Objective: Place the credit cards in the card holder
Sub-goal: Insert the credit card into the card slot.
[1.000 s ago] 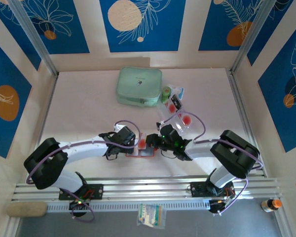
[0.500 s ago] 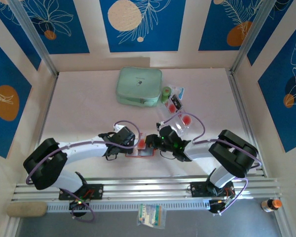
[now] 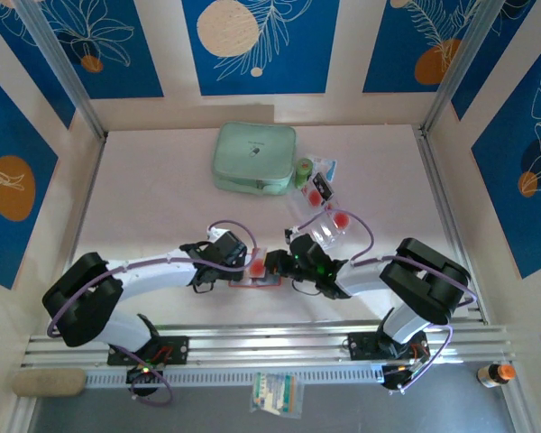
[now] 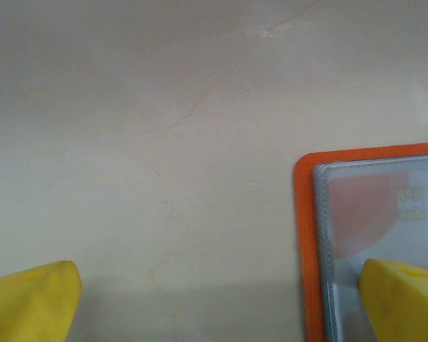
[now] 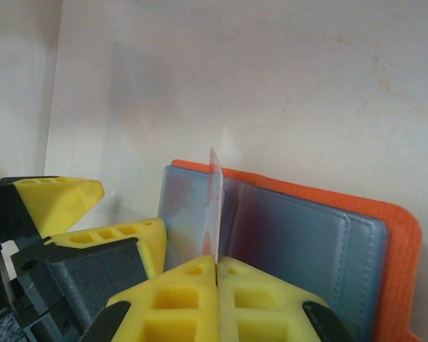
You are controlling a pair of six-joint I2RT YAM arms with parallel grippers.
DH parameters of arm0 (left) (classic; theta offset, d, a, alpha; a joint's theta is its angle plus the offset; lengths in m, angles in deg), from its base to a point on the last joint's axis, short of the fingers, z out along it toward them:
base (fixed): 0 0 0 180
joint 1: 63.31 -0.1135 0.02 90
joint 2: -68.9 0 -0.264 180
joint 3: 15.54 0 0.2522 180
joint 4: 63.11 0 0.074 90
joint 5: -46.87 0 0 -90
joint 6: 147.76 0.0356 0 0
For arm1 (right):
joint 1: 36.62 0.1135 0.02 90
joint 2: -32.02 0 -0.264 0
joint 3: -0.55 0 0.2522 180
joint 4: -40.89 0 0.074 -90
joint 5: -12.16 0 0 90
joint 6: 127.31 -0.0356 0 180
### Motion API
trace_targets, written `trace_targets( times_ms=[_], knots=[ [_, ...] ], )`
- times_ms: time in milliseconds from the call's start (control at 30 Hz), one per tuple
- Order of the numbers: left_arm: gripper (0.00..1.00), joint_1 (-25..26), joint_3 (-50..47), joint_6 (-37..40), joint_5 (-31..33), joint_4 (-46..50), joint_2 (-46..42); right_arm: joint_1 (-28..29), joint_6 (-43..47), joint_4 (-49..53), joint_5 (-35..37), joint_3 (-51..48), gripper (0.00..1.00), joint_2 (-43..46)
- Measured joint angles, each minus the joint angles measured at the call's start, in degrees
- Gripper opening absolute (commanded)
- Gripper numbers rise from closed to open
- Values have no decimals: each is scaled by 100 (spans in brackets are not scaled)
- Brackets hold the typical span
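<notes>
**Pale tabletop [image 3: 162, 198], card [image 5: 215, 206] poised over the holder [image 5: 385, 214]**

Your left gripper [image 4: 214, 306] stands wide, one finger [image 4: 403, 299] over the open holder lying near centre. Your right gripper [image 5: 217, 274] is clamped on a card, upright above the pockets [image 5: 299, 235]. Expect it light, stiff and slick; pinch low on its edge so it cannot pivot. Spare cards [image 3: 341, 219] lie further right.

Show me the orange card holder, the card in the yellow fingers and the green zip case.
card holder [image 5: 399, 242]: right wrist view, on its orange border.
credit card [image 5: 215, 203]: right wrist view, on its thin edge.
mint-green zip case [image 3: 254, 159]: top external view, middle of its lid.
</notes>
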Motion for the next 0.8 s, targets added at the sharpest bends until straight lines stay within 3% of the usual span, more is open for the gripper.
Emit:
trace_targets(
  times_ms=[800],
  knots=[
    [100, 0, -15, 0, 0, 15, -24, 66, -72, -42, 120, -184, 0, -44]
  ],
)
